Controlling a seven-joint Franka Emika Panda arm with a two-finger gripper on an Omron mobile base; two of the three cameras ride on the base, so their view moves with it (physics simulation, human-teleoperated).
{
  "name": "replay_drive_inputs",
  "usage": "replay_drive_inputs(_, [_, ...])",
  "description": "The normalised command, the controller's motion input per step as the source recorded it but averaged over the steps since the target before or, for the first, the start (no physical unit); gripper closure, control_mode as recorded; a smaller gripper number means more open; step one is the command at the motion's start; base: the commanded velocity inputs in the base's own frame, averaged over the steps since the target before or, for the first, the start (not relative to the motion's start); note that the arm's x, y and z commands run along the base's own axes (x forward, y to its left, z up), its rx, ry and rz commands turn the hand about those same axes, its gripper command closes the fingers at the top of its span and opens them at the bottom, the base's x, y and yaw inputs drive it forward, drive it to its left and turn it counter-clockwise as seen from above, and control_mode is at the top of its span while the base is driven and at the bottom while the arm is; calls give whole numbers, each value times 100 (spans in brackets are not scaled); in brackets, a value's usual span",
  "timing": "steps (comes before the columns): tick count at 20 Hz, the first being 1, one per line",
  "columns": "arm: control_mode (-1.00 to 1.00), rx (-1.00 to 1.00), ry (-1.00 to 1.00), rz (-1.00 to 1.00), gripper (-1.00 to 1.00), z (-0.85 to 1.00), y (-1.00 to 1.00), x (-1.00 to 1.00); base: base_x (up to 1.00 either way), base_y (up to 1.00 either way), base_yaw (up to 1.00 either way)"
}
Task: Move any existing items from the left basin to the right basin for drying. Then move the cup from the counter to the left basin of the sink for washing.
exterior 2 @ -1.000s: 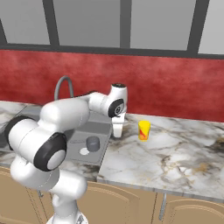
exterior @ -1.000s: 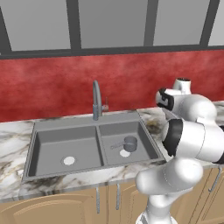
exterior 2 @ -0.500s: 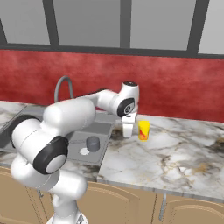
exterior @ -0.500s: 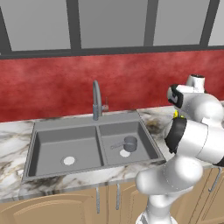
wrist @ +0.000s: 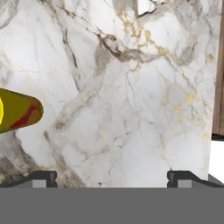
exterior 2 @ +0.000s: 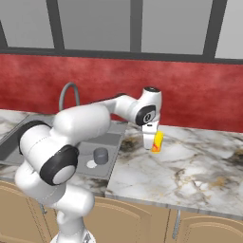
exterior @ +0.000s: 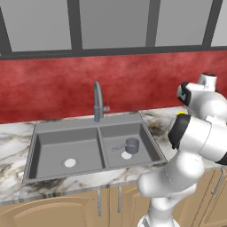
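Note:
The yellow cup [exterior 2: 158, 141] with a red mark stands on the marble counter [exterior 2: 194, 166], right of the sink. My gripper [exterior 2: 150, 139] hangs open just left of it, pointing down and partly covering it. In the hand view the cup [wrist: 19, 109] sits at the left edge, outside the open gripper [wrist: 111, 178], with bare counter [wrist: 131, 87] between the fingertips. A sliver of the cup [exterior: 181, 114] peeks past my arm. The grey handled pot [exterior: 131, 145] rests in the right basin [exterior: 146, 135]. The left basin [exterior: 57, 146] holds nothing but its white drain.
The grey arched faucet [exterior: 97, 101] rises behind the sink's divider. A red backsplash [exterior 2: 199, 95] runs along the back of the counter. In the hand view a wooden cabinet edge [wrist: 218, 78] marks where the counter ends. Open marble stretches right of the cup.
My arm has swung right from beside the right basin to the cup on the counter. The gripper stayed open. The pot has not moved.

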Motion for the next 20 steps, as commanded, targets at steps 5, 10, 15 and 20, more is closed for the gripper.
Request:
replay_drive_inputs(5, [-100,0,1,0,-100,-2,-22,24,0,0,0])
replay_drive_inputs(10, [-100,0,3,0,-100,-8,-11,43,0,0,0])
replay_drive_inputs(15, [-100,0,4,1,-100,-13,-7,39,0,0,0])
replay_drive_inputs(20, [-100,1,1,3,-100,-16,-10,28,0,0,0])
